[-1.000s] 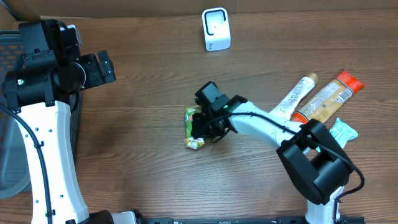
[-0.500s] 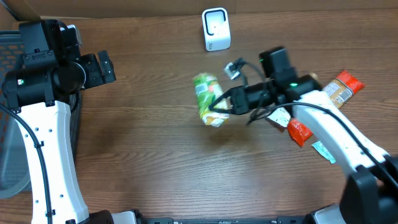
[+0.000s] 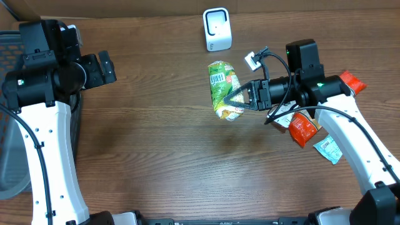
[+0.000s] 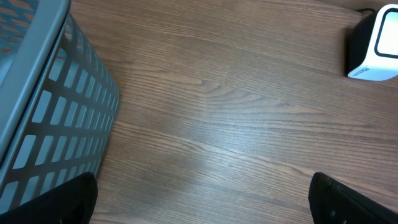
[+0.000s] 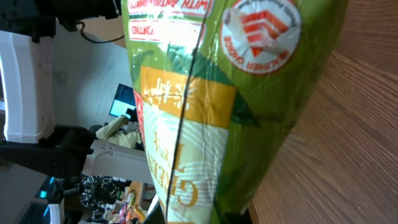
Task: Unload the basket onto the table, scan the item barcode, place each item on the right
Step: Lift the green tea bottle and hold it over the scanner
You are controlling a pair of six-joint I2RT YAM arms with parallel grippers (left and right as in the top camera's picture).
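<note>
A green snack packet (image 3: 223, 89) hangs above the table, held at its lower right end by my right gripper (image 3: 240, 97), which is shut on it. In the right wrist view the packet (image 5: 211, 93) fills the frame, its printed face toward the camera, and my right gripper (image 5: 199, 218) is mostly hidden behind it. A barcode shows on it in the overhead view. The white scanner (image 3: 217, 29) stands at the back centre, just beyond the packet, and also shows as the scanner (image 4: 376, 46) in the left wrist view. My left gripper (image 3: 103, 67) is far left, open and empty; the same gripper (image 4: 205, 208) is over bare wood.
A grey mesh basket (image 4: 43, 124) stands at the left table edge beside my left arm. Under and beside my right arm lie a tan packet with red ends (image 3: 303, 128), a white tube-like packet (image 3: 350, 81) and a teal sachet (image 3: 328, 149).
My right gripper has lifted the green packet off the table centre and carried it up and right toward the scanner. The left arm has not moved.
</note>
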